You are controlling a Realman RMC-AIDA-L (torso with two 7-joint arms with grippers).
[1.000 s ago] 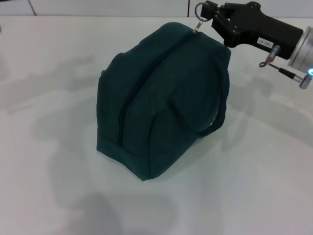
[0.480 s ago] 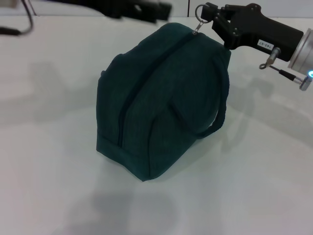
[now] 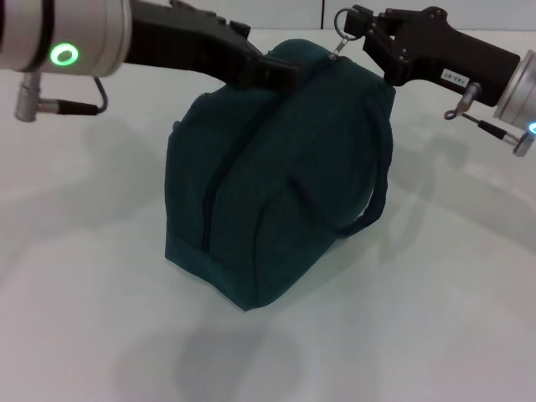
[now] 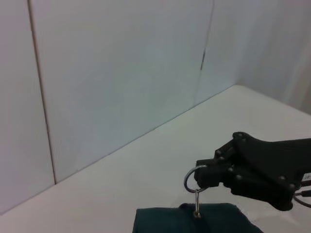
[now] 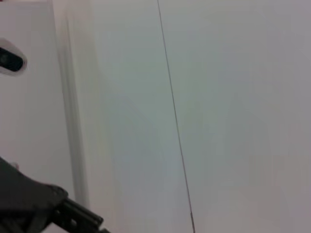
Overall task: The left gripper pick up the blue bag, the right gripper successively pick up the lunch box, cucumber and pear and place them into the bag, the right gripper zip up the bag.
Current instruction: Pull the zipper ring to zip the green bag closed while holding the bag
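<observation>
The blue bag (image 3: 276,184) stands on the white table with its zipper line closed along the top. My right gripper (image 3: 362,29) is at the bag's far top end, shut on the metal ring zipper pull (image 3: 342,25). The left wrist view shows the same grip, with the right gripper (image 4: 206,177) pinching the ring (image 4: 193,175) above the bag's top (image 4: 194,221). My left gripper (image 3: 280,71) reaches in from the left and its tip is above the bag. The lunch box, cucumber and pear are out of view.
One loop handle (image 3: 368,201) hangs down the bag's right side. The white table (image 3: 452,293) spreads around the bag on all sides. A pale panelled wall (image 4: 121,73) stands just behind the table's far edge.
My left arm has swung in from the upper left and is still moving above the bag's top. The right gripper and the bag have stayed where they were.
</observation>
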